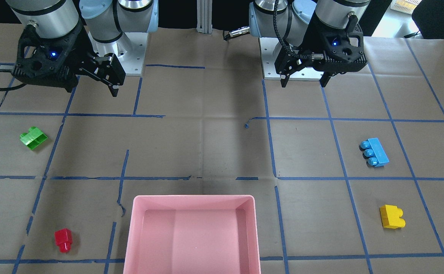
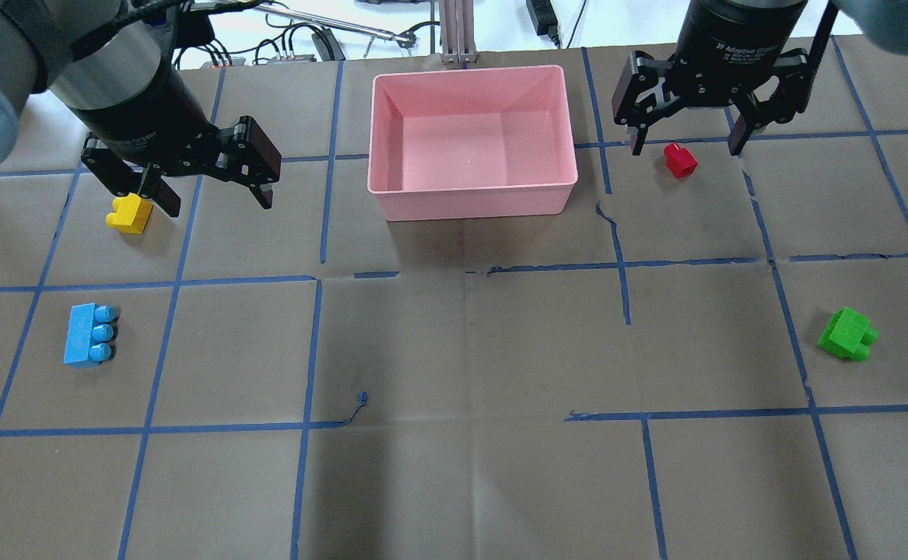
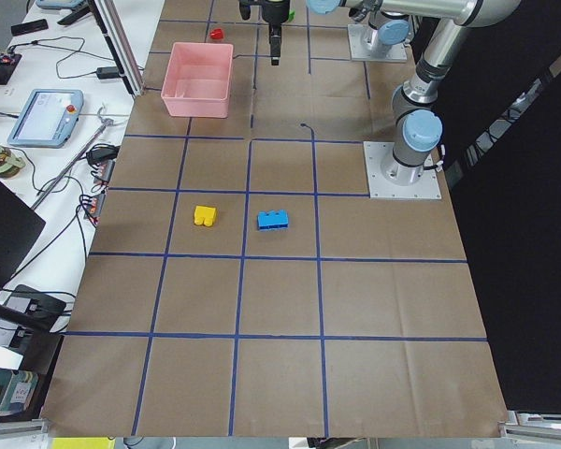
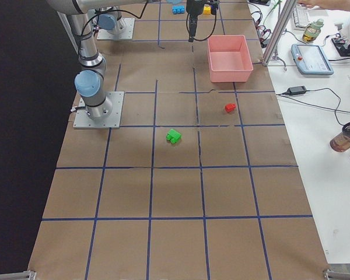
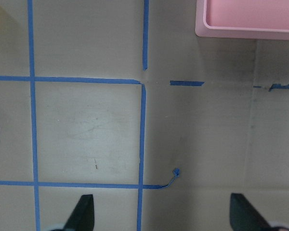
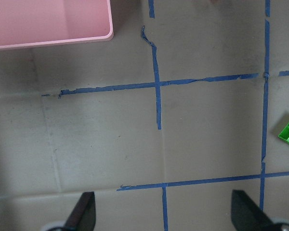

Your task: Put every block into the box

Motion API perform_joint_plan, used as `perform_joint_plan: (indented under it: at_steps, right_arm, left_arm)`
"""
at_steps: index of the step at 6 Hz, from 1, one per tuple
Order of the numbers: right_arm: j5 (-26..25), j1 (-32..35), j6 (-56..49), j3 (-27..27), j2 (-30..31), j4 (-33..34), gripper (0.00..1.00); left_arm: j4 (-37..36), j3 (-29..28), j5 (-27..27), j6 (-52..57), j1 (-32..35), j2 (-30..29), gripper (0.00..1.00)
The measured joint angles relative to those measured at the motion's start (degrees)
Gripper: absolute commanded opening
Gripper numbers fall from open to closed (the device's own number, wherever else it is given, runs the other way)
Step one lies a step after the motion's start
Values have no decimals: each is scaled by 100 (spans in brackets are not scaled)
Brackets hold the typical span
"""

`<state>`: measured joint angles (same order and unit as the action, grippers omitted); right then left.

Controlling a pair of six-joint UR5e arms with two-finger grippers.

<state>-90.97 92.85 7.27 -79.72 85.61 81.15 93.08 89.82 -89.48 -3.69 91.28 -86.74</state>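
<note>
Hovering wide and empty: left gripper (image 5: pixel 161 216), right gripper (image 6: pixel 164 219).
Overhead, box (image 2: pixel 475 204) sits top centre; yellow (image 2: pixel 128 216), blue (image 2: pixel 84 334) at left, red (image 2: pixel 681 161) upper right, green (image 2: pixel 846 333) right. We fear them, lying on their sides, twisting free under an off-centre pinch.

Only legible text: white print on the black body of the right claw (image 2: pixel 685 148), reads "2F Adaptive Gripper". Same kind of print on the left claw (image 2: pixel 219 204), too blurred to read.

The box (image 2: pixel 473 201) stands between yellow block (image 2: pixel 131 218) and red block (image 2: pixel 680 160), well apart
</note>
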Motion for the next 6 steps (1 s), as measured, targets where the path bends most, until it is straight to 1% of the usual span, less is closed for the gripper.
perform_joint_plan:
  at_steps: [3,4,6]
  right_arm:
    - [0,13,8,-3,0,2,100]
    - [0,16,16,-6,0,-1,100]
    - [0,4,9,-8,-6,7,100]
  left_arm:
    - [14,17,-37,49,-31,15,99]
    - [43,36,-107,169,-202,89,99]
    - [88,159,-167,376,-1047,179,99]
